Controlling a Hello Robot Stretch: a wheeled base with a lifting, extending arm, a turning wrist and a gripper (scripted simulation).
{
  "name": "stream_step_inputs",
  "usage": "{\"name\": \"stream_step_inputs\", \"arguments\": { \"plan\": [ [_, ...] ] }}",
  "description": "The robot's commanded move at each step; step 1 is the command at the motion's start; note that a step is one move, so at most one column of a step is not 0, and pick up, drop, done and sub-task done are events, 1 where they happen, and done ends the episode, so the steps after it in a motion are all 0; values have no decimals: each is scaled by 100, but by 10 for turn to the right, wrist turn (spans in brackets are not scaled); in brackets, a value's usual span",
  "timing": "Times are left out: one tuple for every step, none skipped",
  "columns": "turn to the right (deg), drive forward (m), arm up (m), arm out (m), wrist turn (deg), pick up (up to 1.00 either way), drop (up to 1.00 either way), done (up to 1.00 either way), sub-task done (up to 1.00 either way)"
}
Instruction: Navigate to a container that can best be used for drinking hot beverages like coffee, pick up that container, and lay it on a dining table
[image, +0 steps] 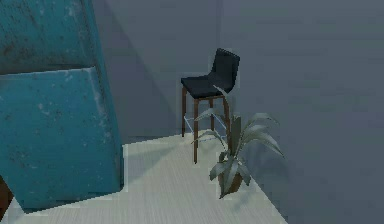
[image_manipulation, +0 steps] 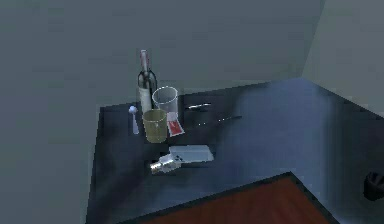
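- the likeliest drinking container you have is an olive-yellow cup (image_manipulation: 154, 125), standing upright left of centre in the arm side view, on a dark tabletop (image_manipulation: 270, 130).
- just above and right of it in the frame stands a clear glass cup (image_manipulation: 165, 99), also upright; you cannot tell whether the two touch.
- left of the clear glass cup, a slim bottle (image_manipulation: 145, 85) rises with its neck toward the top of the frame.
- a small red flat item (image_manipulation: 177, 127) lies just right of the olive-yellow cup, and a pale spoon (image_manipulation: 134, 118) lies just left of it.
- thin dark utensils (image_manipulation: 215, 120) lie to the right of the cups.
- lower in the frame, a grey flat device (image_manipulation: 192, 153) lies beside a small silver object (image_manipulation: 161, 167).
- a reddish-brown surface (image_manipulation: 270, 200) shows at the bottom edge, from the centre rightward.
- you cannot tell the state of the gripper from these pictures.
- in the forward view, a dark bar stool (image: 212, 85) stands at centre against a grey wall, with a potted plant (image: 238, 150) below and right of it on pale floor (image: 170, 180).
- a large teal block (image: 55, 120) covers that frame's left side.
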Motion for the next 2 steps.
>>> {"name": "stream_step_inputs", "arguments": {
  "plan": [
    [0, 0, 38, 0, 0, 0, 0, 0, 0],
    [0, 0, 0, 28, 0, 0, 0, 0, 0]
  ]
}}
